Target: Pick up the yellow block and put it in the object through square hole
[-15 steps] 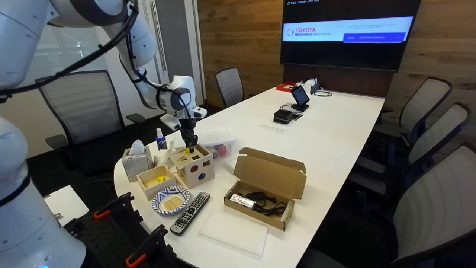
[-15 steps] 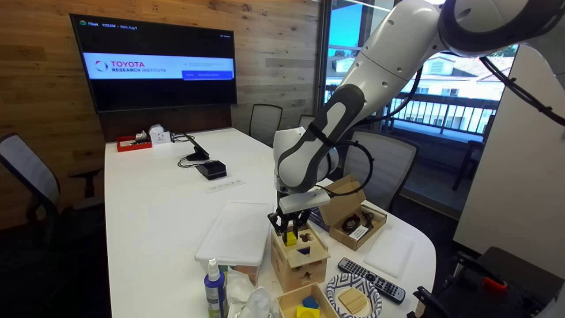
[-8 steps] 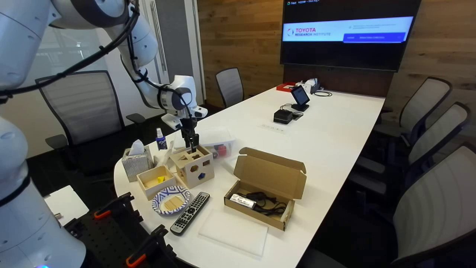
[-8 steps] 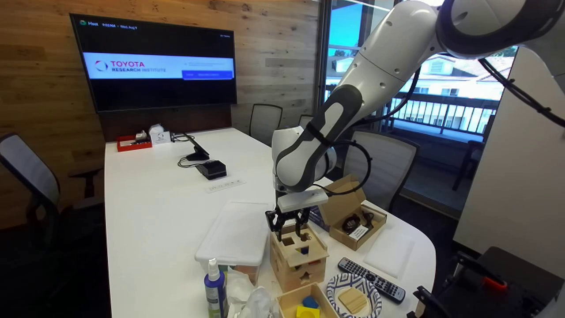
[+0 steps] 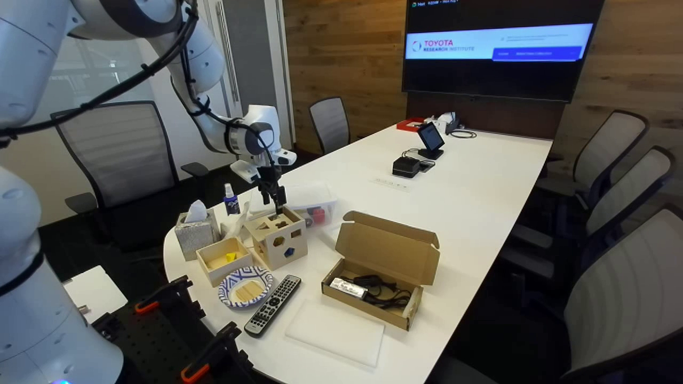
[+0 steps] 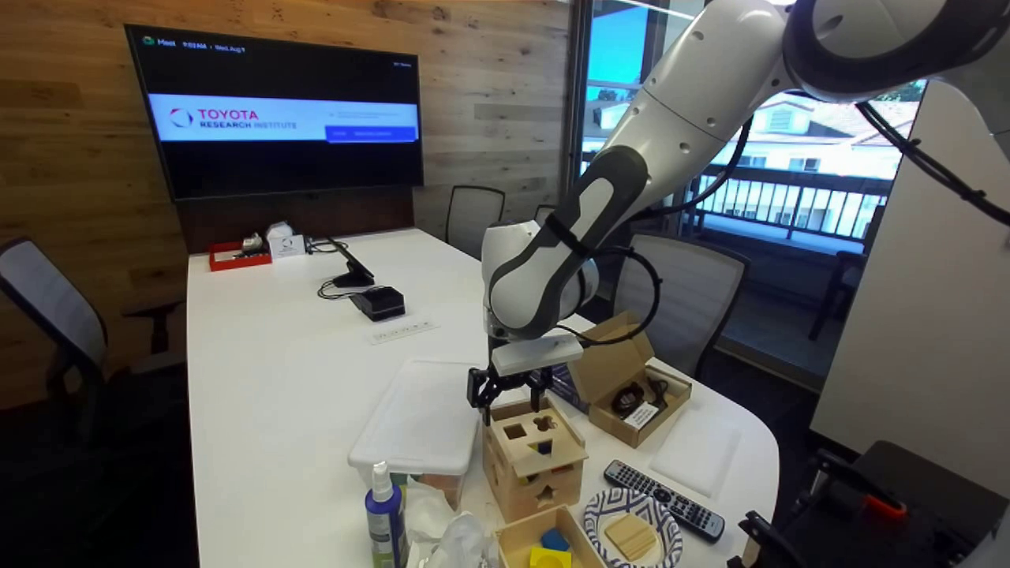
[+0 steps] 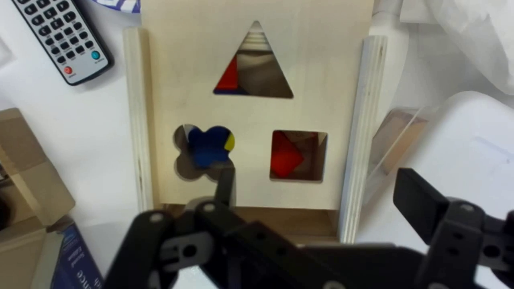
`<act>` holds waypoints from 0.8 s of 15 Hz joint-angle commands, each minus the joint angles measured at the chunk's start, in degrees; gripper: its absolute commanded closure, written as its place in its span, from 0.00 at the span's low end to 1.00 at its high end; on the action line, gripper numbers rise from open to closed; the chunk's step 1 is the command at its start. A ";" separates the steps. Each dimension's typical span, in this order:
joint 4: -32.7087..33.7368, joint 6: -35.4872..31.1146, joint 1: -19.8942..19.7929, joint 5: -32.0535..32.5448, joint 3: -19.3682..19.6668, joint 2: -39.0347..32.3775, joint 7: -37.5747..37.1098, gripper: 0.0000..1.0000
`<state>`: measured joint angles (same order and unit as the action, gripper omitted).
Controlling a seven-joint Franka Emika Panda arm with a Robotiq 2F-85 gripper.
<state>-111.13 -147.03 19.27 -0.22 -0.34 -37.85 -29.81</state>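
The object, a light-wood cube with shaped cut-outs, stands on the table in both exterior views (image 5: 280, 245) (image 6: 536, 473). Its top fills the wrist view, where the square hole (image 7: 299, 155) shows a red piece inside. Through the clover hole (image 7: 204, 150) I see blue and a small yellow patch (image 7: 229, 142); I cannot tell if that is the yellow block, which is otherwise hidden. My gripper (image 7: 321, 192) hovers just above the cube's top, jaws wide apart, nothing between them. In an exterior view its fingers (image 6: 536, 398) straddle the cube's back part.
A wooden tray (image 5: 232, 271) holding a yellow piece (image 6: 550, 558) sits beside the cube. Close by are a patterned bowl (image 5: 265, 274), a remote (image 5: 272, 305), an open cardboard box (image 5: 368, 309), a tissue box (image 5: 196, 237), a spray bottle (image 6: 384, 521) and a lidded plastic bin (image 6: 426, 418).
The gripper opened and released the yellow block, which was at the square hole and no longer shows on the cube's top. The gripper then rose slightly.
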 commanded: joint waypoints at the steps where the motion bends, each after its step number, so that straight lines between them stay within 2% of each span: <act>1: -1.49 3.36 0.59 -0.40 0.02 4.31 0.03 0.00; 12: -4.87 9.11 -3.75 -1.39 -1.97 13.91 3.57 0.00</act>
<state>-113.56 -139.89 16.98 -0.37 -1.24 -27.40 -28.15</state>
